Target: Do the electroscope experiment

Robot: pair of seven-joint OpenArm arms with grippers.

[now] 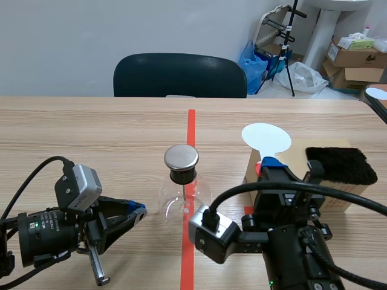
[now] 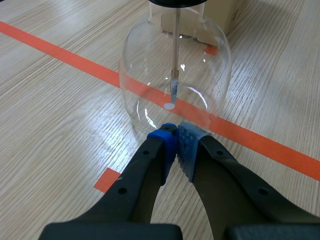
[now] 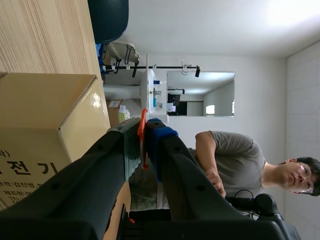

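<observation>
Electroscope (image 1: 181,181) stands mid-table on the tape line, with my left fingers (image 2: 165,145) closed on nothing just short of its glass; a nudge could tip it. My right fingers (image 3: 160,134) pinch the white paddle (image 1: 266,138) by its handle, near the cardboard box (image 1: 295,158) and black fur (image 1: 338,164); swung carelessly, it could strike the metal cap (image 1: 181,157).

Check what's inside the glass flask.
A thin metal rod hangs down inside the glass flask, ending in a small foil strip. Its upper end is hidden by the black stopper.
</observation>
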